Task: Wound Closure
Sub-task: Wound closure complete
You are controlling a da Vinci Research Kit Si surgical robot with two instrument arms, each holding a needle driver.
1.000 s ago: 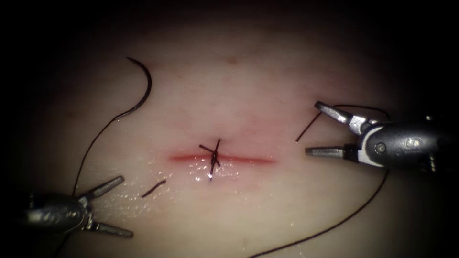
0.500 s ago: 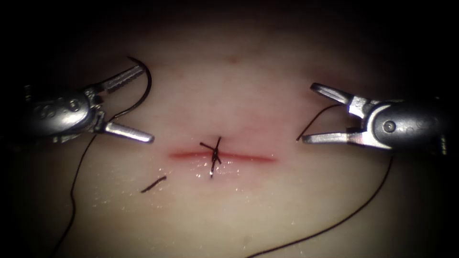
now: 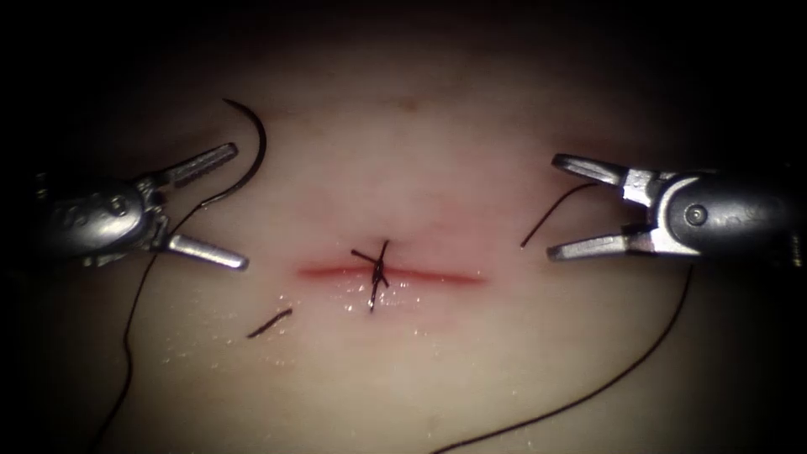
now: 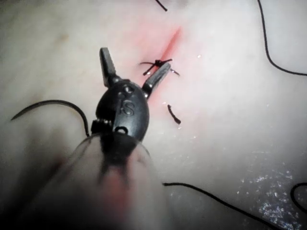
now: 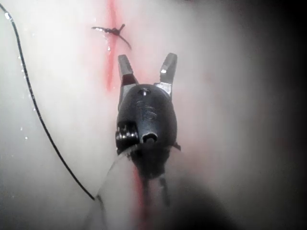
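Steel needle [image 3: 250,160] lies loose on the tissue [image 3: 437,361] just beyond your left tool [image 3: 220,206], whose jaws gape around nothing, while your right tool [image 3: 561,206] is likewise spread and empty, thread [image 3: 551,214] beside it, knot [image 3: 377,273] on the cut [image 3: 445,280]

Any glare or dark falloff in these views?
Endoscope view: light pools round the cut, rim dark, wet glints beneath the knot; left tool and right tool open, empty; needle lies free on tissue, left of the cut. Right wrist view: tissue darkens towards one side.
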